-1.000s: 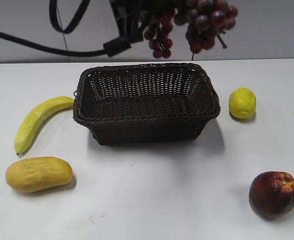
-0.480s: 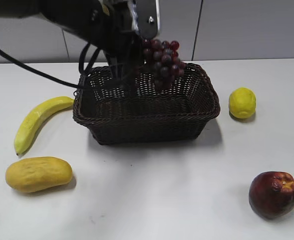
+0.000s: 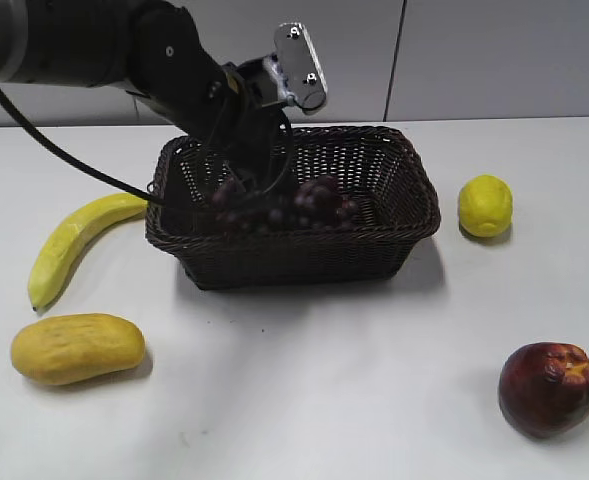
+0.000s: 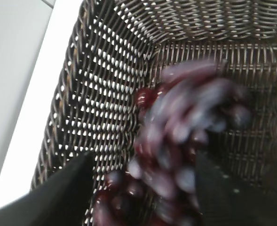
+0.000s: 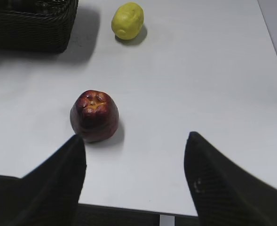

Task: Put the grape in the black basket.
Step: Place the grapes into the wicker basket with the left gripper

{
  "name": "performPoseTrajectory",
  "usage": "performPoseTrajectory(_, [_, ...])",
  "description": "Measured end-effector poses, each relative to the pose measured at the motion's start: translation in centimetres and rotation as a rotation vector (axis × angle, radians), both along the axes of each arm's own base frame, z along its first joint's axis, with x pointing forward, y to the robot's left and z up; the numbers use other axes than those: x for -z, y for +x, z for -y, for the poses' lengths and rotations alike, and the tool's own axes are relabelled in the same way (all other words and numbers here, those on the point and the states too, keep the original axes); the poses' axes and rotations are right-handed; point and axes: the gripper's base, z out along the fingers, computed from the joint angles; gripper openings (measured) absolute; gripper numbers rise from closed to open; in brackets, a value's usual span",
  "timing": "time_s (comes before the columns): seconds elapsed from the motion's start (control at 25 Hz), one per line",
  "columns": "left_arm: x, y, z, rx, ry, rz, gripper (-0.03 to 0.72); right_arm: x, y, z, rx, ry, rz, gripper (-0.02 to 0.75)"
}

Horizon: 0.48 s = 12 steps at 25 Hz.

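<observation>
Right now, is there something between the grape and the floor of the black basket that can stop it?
Nothing visible stands in the way. The grape is already inside the black basket, below its rim, with the left gripper above it. The left wrist view shows only wicker around the blurred bunch; no other object lies in the basket.

Left arm [image 3: 124, 50]: matte black, bulky rounded links, with a black cable [image 3: 64, 155] looping off it. Silver-white wrist plate [image 3: 299, 65] with two dark screws. Right gripper [image 5: 133, 174]: two black wedge-shaped, finely ribbed fingers.

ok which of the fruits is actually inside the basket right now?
Only the grape bunch, lying in the black basket. The banana, lemon, yellow oblong fruit and red apple-like fruit sit outside on the table.
</observation>
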Motion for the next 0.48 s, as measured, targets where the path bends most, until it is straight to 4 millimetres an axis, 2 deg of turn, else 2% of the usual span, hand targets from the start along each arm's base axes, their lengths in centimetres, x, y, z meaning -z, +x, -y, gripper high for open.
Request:
performPoseTrajectory(0.08, [0.1,-0.2,-0.1,0.002,0.013,-0.029,0.596,0.0,0.0,0.0,0.000,0.000,0.000,0.498])
performPoseTrajectory(0.2, [-0.8,-0.7,-0.3,-0.002,0.009,-0.050,0.615,0.0,0.0,0.0,0.000,0.000,0.000,0.498])
performPoseTrajectory(0.36, [-4.2,-1.0,-1.4,-0.099,-0.088,-0.045,0.608,0.0,0.0,0.0,0.000,0.000,0.000,0.498])
performPoseTrajectory(0.48, [-7.1,-1.0,-3.6,-0.221,-0.174,-0.066,0.591,0.0,0.0,0.0,0.000,0.000,0.000,0.498])
